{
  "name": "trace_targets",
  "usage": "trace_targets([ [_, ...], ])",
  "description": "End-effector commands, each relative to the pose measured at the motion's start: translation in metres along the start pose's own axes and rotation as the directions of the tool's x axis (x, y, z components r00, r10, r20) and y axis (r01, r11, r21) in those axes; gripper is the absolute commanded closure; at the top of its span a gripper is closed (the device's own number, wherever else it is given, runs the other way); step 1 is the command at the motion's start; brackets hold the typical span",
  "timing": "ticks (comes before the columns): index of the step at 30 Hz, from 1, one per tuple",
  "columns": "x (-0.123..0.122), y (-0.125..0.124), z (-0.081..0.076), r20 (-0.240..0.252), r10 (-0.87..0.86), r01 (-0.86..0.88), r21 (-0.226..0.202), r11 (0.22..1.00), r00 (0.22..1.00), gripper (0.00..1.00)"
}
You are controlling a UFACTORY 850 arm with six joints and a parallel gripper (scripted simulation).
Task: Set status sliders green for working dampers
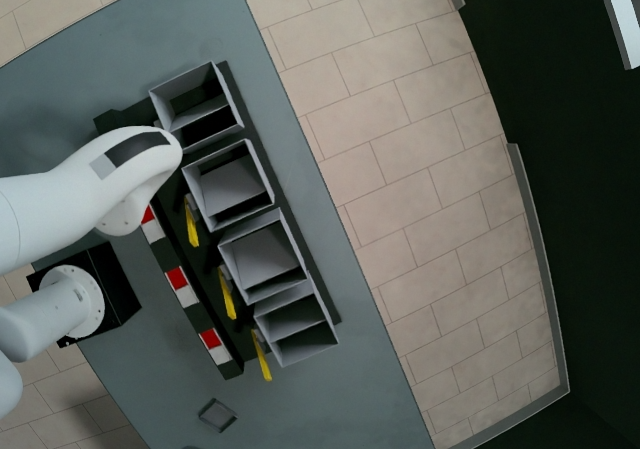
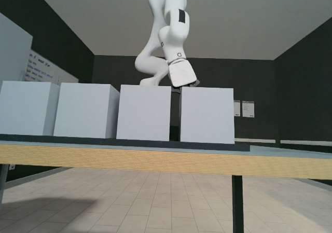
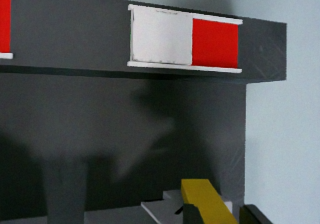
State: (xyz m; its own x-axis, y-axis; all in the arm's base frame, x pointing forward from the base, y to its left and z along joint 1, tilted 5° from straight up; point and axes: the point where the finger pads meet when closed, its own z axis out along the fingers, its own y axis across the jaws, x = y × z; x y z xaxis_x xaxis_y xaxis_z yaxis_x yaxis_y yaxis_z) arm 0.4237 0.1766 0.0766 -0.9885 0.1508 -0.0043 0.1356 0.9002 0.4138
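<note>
Four grey open-topped dampers stand in a row on a black base (image 1: 204,273): the far one (image 1: 196,105) (image 2: 206,115), the second (image 1: 227,183) (image 2: 143,112), the third (image 1: 263,255) and the near one (image 1: 294,320). Three of them show a yellow lever (image 1: 191,222) (image 1: 226,294) (image 1: 261,361). The far damper's lever (image 3: 202,199) shows only in the wrist view, between my fingers. My gripper (image 3: 212,218) (image 2: 177,88) is shut on it, on the slider side of the far damper; the arm hides it from above. The slider (image 3: 185,36) in front shows its white cover (image 3: 161,35) on the left and red (image 3: 215,43) on the right. The other sliders (image 1: 149,222) (image 1: 180,284) (image 1: 214,345) also show red.
The robot's base (image 1: 67,304) stands on a black block beside the slider rail. A small grey square block (image 1: 217,414) lies near the table's near end. The table's wooden edge (image 2: 161,161) runs just in front of the dampers' backs.
</note>
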Motion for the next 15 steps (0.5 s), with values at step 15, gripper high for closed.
trace_targets([
  [15,-0.001,0.014,0.001,0.0,0.0,0.0,0.132,0.991,1.0,0.81],
])
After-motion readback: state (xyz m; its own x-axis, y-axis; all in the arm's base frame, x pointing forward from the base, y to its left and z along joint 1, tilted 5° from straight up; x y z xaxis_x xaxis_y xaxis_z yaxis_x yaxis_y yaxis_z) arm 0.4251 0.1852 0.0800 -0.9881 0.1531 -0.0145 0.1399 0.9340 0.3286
